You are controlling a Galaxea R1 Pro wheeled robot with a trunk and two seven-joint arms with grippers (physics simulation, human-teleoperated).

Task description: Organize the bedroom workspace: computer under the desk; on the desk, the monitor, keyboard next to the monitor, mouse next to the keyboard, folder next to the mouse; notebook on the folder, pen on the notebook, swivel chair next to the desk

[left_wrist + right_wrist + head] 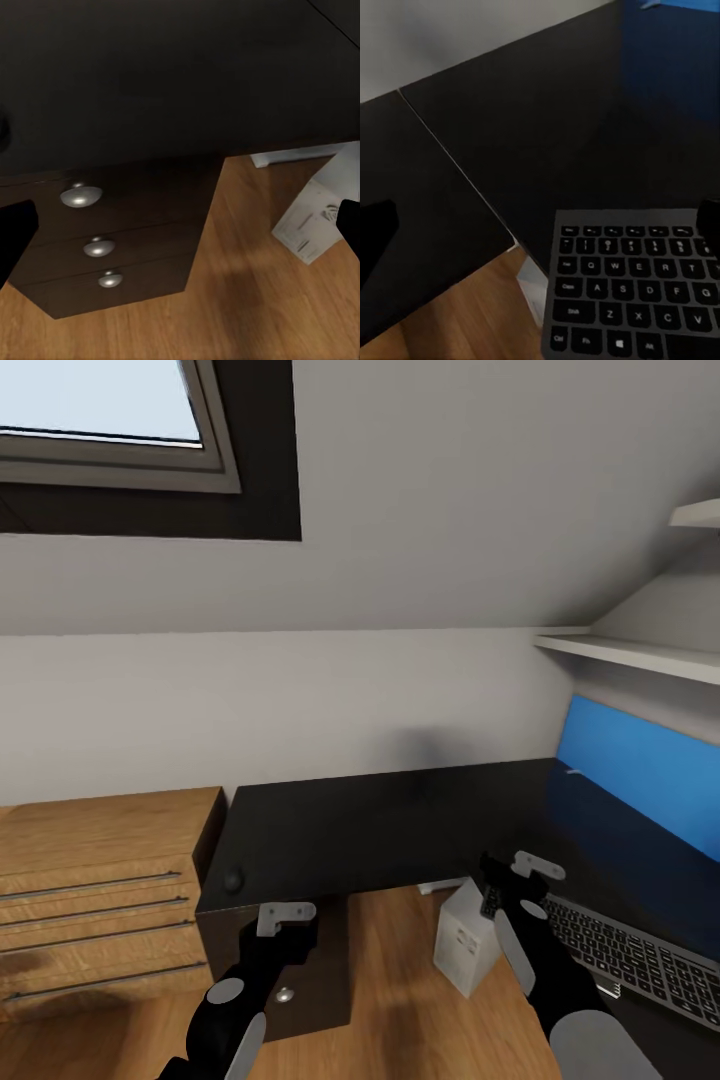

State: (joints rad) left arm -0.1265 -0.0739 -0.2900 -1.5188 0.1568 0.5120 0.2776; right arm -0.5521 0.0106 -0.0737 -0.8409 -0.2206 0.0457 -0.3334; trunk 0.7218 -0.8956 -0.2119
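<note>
Both arms reach forward over the desk's inner corner. The left gripper (287,916) hangs over the front edge of the desk (380,830), its jaws spread wide with nothing between them; the left wrist view shows the dark fingertips (15,236) at opposite borders. The right gripper (520,872) hovers above the near end of the keyboard (625,955), jaws likewise apart and empty.

Below the left gripper sits the black drawer unit with round silver knobs (81,196), three of them plain from the left wrist camera, only one from the head. On the wooden floor in the desk's recess stands the white computer (467,947), tilted, its grille face clearer in the left wrist view. A small dark rounded lump near the desk's left edge, probably the mouse (234,881), rests on the top.

The keyboard lies on the right wing of the desk, beside the blue wall panel (640,775). A light wooden drawer cabinet (100,895) stands against the desk's left end. Above, a window (110,420) and white shelves (640,652).
</note>
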